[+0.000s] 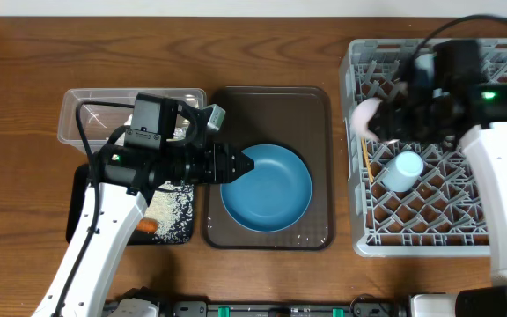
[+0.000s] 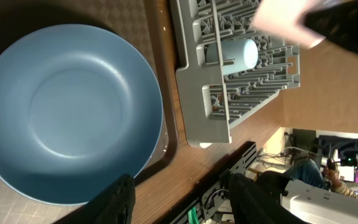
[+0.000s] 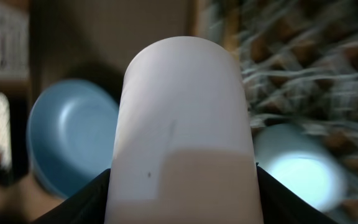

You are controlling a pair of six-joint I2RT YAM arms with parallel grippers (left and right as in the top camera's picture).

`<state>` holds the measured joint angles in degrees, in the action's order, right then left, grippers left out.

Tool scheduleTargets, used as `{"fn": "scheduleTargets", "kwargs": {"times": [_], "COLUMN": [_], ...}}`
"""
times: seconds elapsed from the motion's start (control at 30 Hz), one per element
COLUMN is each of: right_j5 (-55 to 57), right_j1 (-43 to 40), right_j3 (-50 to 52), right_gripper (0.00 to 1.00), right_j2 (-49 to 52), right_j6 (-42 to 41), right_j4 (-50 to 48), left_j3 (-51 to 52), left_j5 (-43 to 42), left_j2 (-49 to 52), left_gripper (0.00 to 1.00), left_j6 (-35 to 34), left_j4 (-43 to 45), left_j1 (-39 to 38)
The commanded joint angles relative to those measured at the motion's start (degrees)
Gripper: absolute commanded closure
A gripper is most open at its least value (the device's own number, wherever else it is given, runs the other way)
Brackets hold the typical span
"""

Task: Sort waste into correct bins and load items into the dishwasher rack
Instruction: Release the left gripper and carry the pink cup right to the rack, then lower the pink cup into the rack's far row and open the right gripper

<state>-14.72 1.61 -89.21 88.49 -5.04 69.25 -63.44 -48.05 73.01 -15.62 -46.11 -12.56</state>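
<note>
The blue plate (image 1: 267,187) lies in the brown tray (image 1: 315,106). My left gripper (image 1: 246,165) hovers at the plate's left rim. In the left wrist view its fingers (image 2: 120,199) stand apart with nothing between them, and the plate (image 2: 67,112) fills the left side. My right gripper (image 1: 372,119) is shut on the pink cup (image 1: 365,116) above the left edge of the grey rack (image 1: 500,238). That cup (image 3: 182,124) sits between both fingers (image 3: 79,202). A light-blue cup (image 1: 403,170) lies in the rack, and chopsticks (image 1: 365,163) lie along its left side.
The black tray (image 1: 77,211) under my left arm holds rice (image 1: 176,211) and an orange carrot (image 1: 148,225). Behind it stands the clear tub (image 1: 82,114) with something pale in its right end. Bare wooden table lies beyond the containers.
</note>
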Motion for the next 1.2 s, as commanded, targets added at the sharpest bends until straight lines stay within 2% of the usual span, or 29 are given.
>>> {"fn": "scheduleTargets", "kwargs": {"times": [0.0, 0.07, 0.23, 0.7, 1.17], "right_j5": [7.67, 10.86, 16.11, 16.44, 17.49], "right_j1": [-2.58, -3.61, -3.89, -3.89, -3.89], "right_j3": [-3.28, -3.28, -2.82, -2.82, -2.82], "right_gripper": [0.88, 0.88, 0.88, 0.89, 0.91], "right_j2": [-0.09, -0.07, 1.46, 11.54, 16.50], "right_j6": [-1.84, -2.64, -3.82, -3.74, -3.74], "right_j4": [0.79, 0.46, -0.72, -9.11, -11.23], "left_j3": [-0.48, -0.48, -0.48, -0.48, -0.48], "left_j5": [-0.26, -0.26, -0.28, -0.28, -0.28], "left_j2": [-0.04, -0.04, -0.04, -0.04, -0.04], "left_gripper": [0.48, 0.43, 0.42, 0.42, 0.43], "left_j6": [0.57, 0.57, 0.57, 0.57, 0.57], "left_j4": [-0.13, -0.13, -0.15, -0.17, -0.37], "left_j1": [-0.11, -0.11, -0.13, -0.13, -0.13]}}
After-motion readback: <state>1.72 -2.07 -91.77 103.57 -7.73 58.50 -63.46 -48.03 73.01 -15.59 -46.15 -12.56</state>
